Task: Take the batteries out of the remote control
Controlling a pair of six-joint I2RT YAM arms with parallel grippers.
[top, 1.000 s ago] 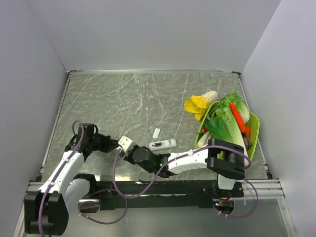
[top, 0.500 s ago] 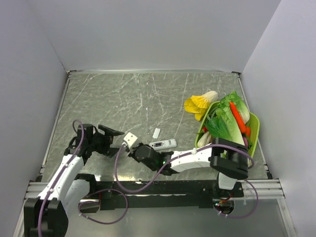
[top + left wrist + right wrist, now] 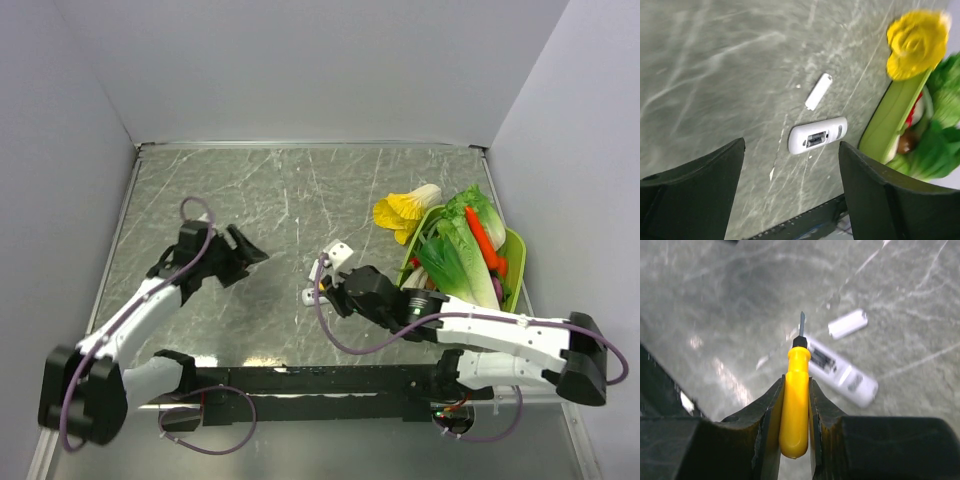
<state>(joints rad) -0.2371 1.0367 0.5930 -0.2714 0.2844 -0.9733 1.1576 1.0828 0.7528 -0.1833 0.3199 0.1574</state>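
Observation:
The white remote control (image 3: 817, 136) lies on the grey table with its recess facing up. Dark batteries (image 3: 816, 139) sit inside the recess. My left gripper (image 3: 792, 145) hangs above the table to the remote's left, jaws wide open and empty. My right gripper (image 3: 796, 385) is shut on a yellow-handled screwdriver (image 3: 795, 405). The tool's metal tip points at the end of the remote control (image 3: 840, 372); whether it touches does not show. From the top view my right gripper (image 3: 325, 292) covers most of the remote, and my left gripper (image 3: 245, 250) stands apart to the left.
A small flat white plate (image 3: 818, 91) lies just beyond the remote. A green tray (image 3: 512, 262) of leafy vegetables and a carrot stands at the right. A yellow cabbage piece (image 3: 403, 212) lies by its far corner. Grey walls close in the table.
My left gripper opened and moved back and away from the right gripper. My right arm swung right with the screwdriver, and it is now over the remote.

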